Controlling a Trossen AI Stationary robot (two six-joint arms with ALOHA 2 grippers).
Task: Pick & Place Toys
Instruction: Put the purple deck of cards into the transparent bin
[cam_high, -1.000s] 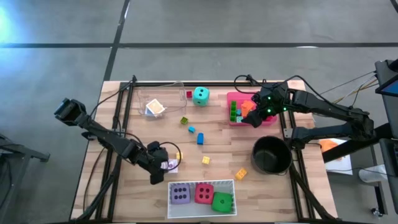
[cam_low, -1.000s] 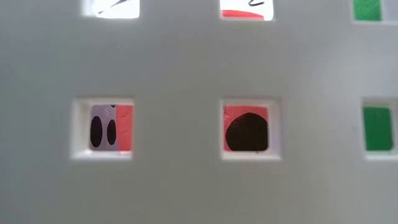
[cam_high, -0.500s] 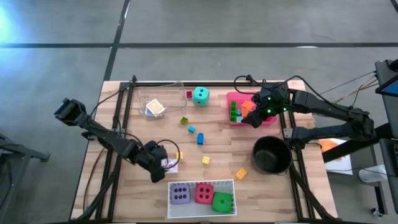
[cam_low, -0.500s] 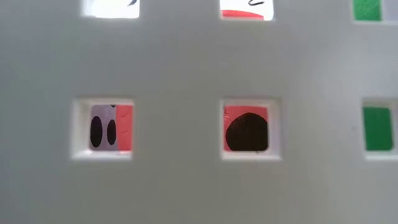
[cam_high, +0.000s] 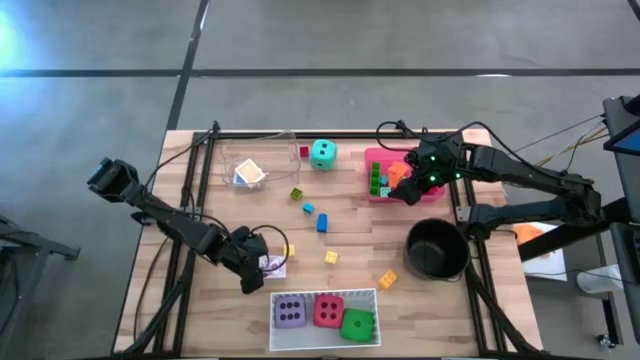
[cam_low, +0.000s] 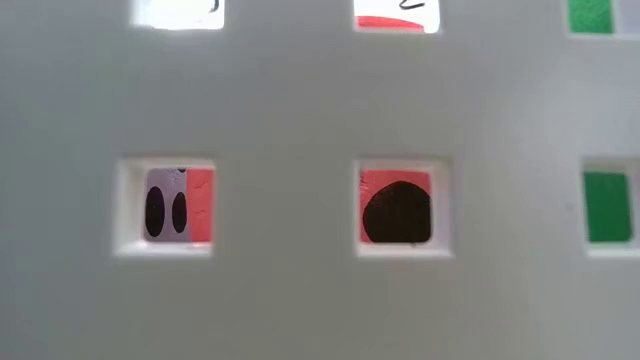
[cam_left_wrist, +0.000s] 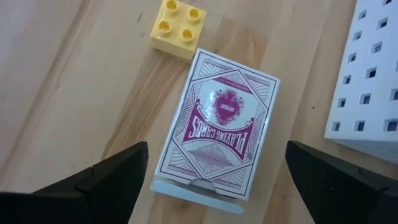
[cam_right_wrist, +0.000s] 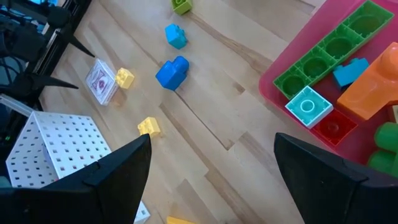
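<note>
Left arm low over the card pack
My left gripper (cam_left_wrist: 214, 171) gapes wide, empty, straddling the playing-card box (cam_left_wrist: 219, 129); right gripper (cam_right_wrist: 211, 171) open over the pink tray (cam_high: 372, 190).

A white perforated tray wall (cam_low: 300, 110) fills the low view, pierced by square holes. Through one hole show a purple die (cam_low: 163, 205) (two black pips) and a red die (cam_low: 396, 205) beside it; farther along, a green die (cam_low: 607, 205).
</note>
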